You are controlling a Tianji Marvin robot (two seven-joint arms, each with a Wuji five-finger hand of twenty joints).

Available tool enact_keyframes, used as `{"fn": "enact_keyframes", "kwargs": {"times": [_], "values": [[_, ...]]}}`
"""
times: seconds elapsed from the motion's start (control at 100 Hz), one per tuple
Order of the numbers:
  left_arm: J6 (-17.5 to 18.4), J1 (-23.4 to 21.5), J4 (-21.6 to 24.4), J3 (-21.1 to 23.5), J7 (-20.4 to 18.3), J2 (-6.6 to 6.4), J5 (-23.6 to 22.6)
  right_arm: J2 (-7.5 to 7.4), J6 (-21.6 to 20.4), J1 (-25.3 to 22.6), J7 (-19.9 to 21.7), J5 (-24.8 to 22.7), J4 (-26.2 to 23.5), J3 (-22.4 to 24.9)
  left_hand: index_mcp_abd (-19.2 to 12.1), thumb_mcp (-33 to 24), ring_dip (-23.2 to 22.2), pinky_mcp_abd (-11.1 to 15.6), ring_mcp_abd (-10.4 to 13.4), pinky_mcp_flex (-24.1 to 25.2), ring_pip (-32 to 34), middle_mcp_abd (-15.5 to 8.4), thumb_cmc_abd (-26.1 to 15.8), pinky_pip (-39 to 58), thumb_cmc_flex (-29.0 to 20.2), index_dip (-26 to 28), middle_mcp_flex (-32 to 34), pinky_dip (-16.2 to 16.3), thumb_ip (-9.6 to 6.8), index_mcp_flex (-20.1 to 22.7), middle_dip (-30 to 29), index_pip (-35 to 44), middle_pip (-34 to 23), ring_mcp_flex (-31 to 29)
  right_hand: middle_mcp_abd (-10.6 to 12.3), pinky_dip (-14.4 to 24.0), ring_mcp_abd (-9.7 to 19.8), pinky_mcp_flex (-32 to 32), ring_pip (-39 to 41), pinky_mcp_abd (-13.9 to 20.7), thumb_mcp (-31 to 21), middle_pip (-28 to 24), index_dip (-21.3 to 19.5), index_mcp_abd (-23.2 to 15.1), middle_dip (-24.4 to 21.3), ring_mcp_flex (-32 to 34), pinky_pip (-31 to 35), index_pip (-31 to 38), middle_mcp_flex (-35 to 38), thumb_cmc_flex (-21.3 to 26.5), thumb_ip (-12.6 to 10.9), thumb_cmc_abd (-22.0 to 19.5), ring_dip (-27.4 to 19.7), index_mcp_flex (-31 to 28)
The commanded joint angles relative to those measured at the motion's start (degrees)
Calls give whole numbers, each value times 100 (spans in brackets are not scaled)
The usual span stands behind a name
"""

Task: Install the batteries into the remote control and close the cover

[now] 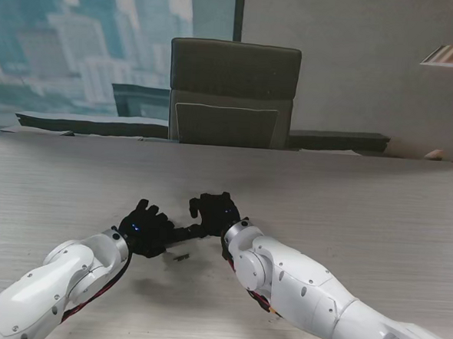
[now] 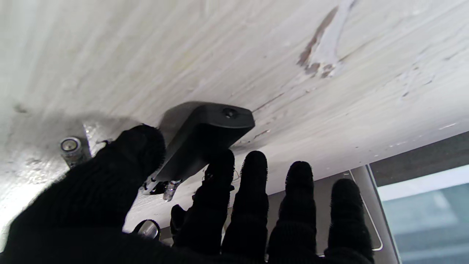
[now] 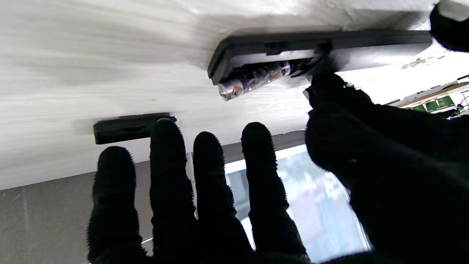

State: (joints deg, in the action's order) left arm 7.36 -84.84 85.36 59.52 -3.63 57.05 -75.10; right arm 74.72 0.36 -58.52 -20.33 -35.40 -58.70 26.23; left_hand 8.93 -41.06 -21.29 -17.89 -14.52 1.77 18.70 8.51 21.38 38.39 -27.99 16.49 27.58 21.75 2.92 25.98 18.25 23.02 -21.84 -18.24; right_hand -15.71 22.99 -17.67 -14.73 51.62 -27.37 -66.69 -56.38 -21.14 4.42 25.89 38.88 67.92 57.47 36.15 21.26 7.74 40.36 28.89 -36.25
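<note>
Pale wood-grain bench (image 1: pixel 348 200) fills the middle of the stand frame; a grey office chair (image 1: pixel 233 93) stands at its far edge, upper centre, with a window showing city buildings in the upper left. Left hand (image 1: pixel 142 227), black-gloved, sits lower centre-left of the stand frame: thumb and index finger (image 2: pixel 214 176) are closed on one end of the black remote control (image 2: pixel 205 141), the other three fingers extended and apart. Remote control lies on the bench between the two hands, running toward the right hand (image 1: pixel 215 211). Right hand, black-gloved, centre of the stand frame: four fingers (image 3: pixel 209 176) are straight and spread and touch nothing, while the thumb tip rests at the edge of the open battery compartment; whether it grips anything I cannot tell. One battery (image 3: pixel 253 79) sits tilted in that compartment, its metal end sticking out. Second battery (image 2: pixel 71 148) lies loose on the bench beside the left thumb. Black battery cover (image 3: pixel 126 128) lies flat on the bench, apart from the remote control, just beyond the right fingertips.
</note>
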Motion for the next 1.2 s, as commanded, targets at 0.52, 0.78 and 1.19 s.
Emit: {"fn": "enact_keyframes", "kwargs": {"times": [0.52, 0.78, 1.19], "values": [[-376, -423, 33, 294, 258, -7, -267, -25, -74, -11, 151, 3, -127, 29, -221, 59, 4, -62, -95, 118, -38, 59, -114, -74, 160, 76, 10, 45, -168, 136, 1, 241, -115, 90, -105, -46, 37, 19, -13, 4, 73, 25, -105, 79, 31, 12, -32, -96, 14, -151, -129, -109, -33, 41], [-354, -436, 13, 310, 165, -11, -227, -48, -41, -17, 167, -20, -175, 57, -285, -50, 24, -93, -128, 122, -61, 84, -27, -106, 127, 299, 203, 41, -174, 1069, -5, 783, -118, 51, -125, -44, 9, -17, 11, -9, 71, 22, -112, 84, 30, 72, -23, -80, 95, -141, -129, -98, -28, -35], [-256, -244, -130, 51, -14, -35, -96, -155, 469, -16, 454, -134, -500, 104, -796, -207, 51, -92, -108, 54, -8, -9, 642, -95, -688, 530, 485, 11, 170, 1543, 63, 2511, -222, -38, -433, 267, -327, -460, 836, -206, 411, -309, -176, 234, 138, 505, 578, 113, 681, -167, -162, -633, 277, -476]]}}
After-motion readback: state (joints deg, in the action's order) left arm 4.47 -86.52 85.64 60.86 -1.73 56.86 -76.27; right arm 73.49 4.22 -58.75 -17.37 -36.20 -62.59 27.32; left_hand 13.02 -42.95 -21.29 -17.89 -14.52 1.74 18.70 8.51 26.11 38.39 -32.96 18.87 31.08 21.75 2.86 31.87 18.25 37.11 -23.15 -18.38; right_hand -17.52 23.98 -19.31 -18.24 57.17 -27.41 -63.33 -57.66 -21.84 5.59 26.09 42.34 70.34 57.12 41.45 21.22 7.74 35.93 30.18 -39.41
